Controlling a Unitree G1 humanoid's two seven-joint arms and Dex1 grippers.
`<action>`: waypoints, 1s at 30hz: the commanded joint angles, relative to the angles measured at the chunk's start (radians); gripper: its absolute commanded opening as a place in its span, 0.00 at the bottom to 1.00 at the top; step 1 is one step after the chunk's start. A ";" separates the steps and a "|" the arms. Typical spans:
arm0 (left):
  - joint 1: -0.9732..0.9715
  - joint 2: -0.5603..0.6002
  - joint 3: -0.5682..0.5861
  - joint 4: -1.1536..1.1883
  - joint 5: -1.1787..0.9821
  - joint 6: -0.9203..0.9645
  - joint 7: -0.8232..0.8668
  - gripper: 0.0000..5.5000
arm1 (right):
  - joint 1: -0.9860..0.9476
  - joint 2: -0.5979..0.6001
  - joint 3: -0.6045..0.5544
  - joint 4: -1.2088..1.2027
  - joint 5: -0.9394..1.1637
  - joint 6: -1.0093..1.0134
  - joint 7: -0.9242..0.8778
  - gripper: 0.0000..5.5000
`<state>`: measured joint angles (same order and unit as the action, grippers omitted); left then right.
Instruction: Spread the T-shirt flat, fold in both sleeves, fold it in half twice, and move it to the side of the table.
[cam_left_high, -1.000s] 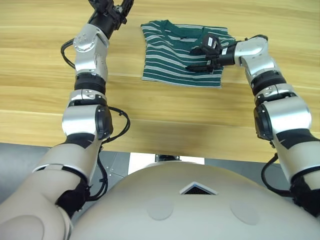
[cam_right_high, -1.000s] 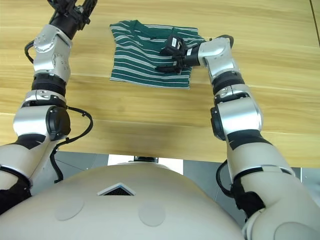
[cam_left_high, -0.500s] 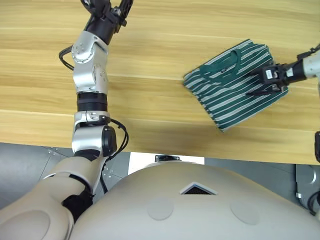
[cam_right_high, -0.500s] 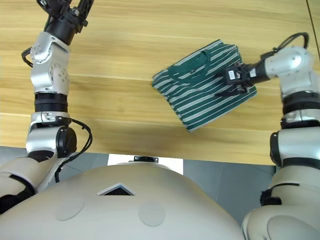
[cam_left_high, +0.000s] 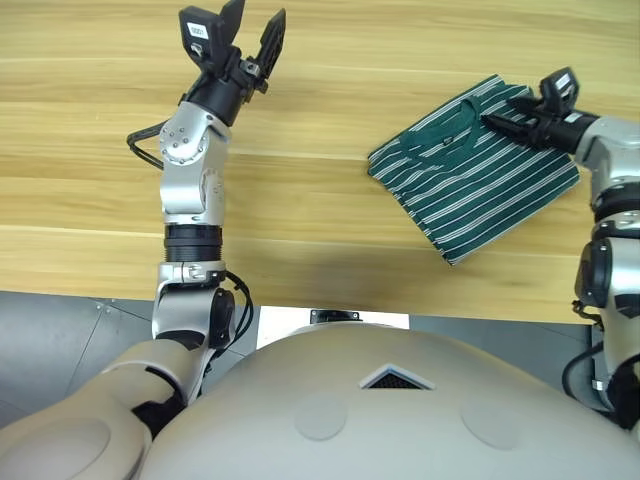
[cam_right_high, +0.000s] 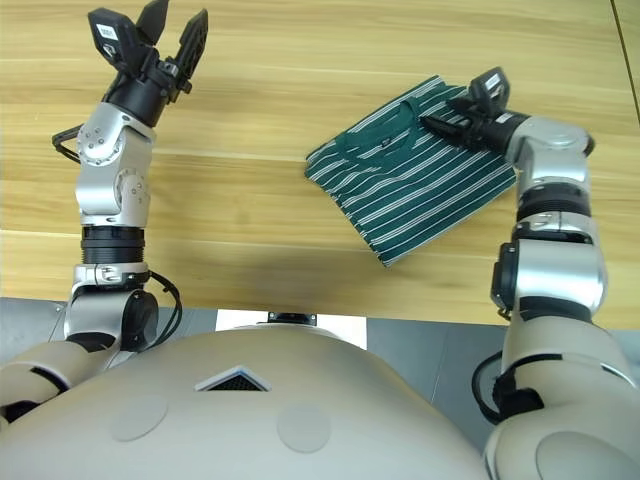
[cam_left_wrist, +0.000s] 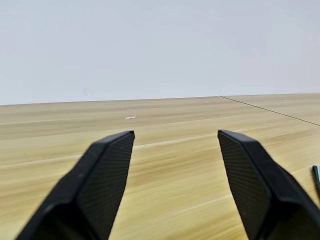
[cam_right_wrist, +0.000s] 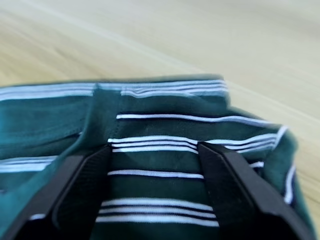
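The T-shirt (cam_left_high: 470, 170), dark green with white stripes, lies folded into a small rectangle on the right part of the wooden table (cam_left_high: 320, 210), turned at an angle. My right gripper (cam_left_high: 512, 110) is open at the shirt's far corner near the collar. In the right wrist view its fingers (cam_right_wrist: 80, 185) stand apart just over the striped cloth (cam_right_wrist: 160, 120). My left gripper (cam_left_high: 252, 25) is open and empty, raised over the far left of the table, well away from the shirt. The left wrist view has the left gripper (cam_left_wrist: 175, 137) over bare wood.
The table's near edge (cam_left_high: 300, 300) runs across in front of me, with grey floor (cam_left_high: 60, 320) below it. The shirt's near corner (cam_left_high: 450, 258) lies close to that edge. Bare wood stretches between the two arms. A pale wall (cam_left_wrist: 160, 45) stands beyond the table.
The shirt was slid from the table's middle to the right and turned. My right gripper has moved from its right edge to its far corner. My left arm pulled back.
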<state>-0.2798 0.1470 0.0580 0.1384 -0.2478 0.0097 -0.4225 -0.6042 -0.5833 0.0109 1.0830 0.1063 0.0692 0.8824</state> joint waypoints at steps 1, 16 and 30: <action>0.035 -0.002 -0.029 -0.080 0.024 0.016 0.018 0.54 | 0.001 0.087 0.068 0.052 -0.085 0.104 -0.065 0.58; 0.012 0.006 -0.061 -0.064 0.033 0.007 -0.007 0.54 | -0.480 0.503 0.260 0.237 -0.374 -0.214 -0.418 0.58; 0.218 0.449 -0.268 -0.137 0.311 -0.301 -0.362 0.66 | -0.018 -0.084 0.116 0.039 -0.136 -0.808 0.501 0.71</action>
<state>-0.0631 0.5315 -0.1776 -0.0116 0.0499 -0.2569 -0.6980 -0.7030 -0.6305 0.1529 1.1783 -0.0870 -0.6888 1.2936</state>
